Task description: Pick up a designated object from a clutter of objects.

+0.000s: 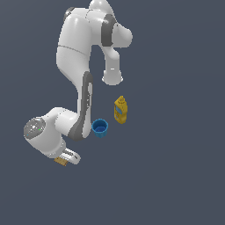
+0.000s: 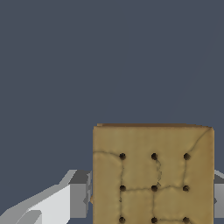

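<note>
We have the gripper [image 2: 153, 199] clamped on the tan cracker slab [image 2: 153, 175], well apart from the blue cup [image 1: 100, 127]; next, we judge, a steady lift

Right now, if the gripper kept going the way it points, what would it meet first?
Probably the bare grey floor: beyond the tan cracker slab between the gripper fingers, the wrist view shows nothing else, though depth is unclear.

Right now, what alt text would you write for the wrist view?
A tan square cracker with rows of dark dots fills the lower part of the frame, held between the gripper fingers at its two sides. Behind it is only plain dark grey ground.
</note>
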Robot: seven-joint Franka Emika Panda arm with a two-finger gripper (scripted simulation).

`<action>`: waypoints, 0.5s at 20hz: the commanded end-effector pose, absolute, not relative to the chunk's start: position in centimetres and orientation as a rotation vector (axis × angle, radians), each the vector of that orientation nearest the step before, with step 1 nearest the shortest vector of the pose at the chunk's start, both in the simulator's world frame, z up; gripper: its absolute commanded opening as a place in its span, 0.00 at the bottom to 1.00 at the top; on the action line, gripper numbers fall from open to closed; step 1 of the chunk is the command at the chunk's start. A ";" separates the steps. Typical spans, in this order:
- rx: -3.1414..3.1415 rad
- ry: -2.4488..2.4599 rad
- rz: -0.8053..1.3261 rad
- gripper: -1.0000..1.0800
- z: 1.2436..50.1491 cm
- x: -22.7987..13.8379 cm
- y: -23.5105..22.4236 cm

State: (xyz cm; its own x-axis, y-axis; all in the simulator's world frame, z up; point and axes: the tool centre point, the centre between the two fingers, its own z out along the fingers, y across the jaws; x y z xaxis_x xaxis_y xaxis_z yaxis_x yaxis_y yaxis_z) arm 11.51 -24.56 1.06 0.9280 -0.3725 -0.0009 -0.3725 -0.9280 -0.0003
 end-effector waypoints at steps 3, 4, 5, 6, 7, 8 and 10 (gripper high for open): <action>-3.084 0.596 0.000 0.00 1.1 11.5 -24.6; -3.084 0.596 0.001 0.00 1.1 11.5 -24.5; -3.084 0.596 0.001 0.00 1.1 11.5 -24.5; -3.084 0.596 0.001 0.00 1.1 11.5 -24.5; -3.084 0.596 0.001 0.00 1.2 11.4 -24.5; -3.084 0.596 0.001 0.00 1.3 11.4 -24.5; -3.084 0.596 0.001 0.00 1.7 11.2 -24.4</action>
State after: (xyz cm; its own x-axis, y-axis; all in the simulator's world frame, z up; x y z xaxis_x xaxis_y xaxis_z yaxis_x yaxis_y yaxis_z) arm 11.27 -24.46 1.34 0.9281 -0.3724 -0.0024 -0.3724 -0.9281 0.0000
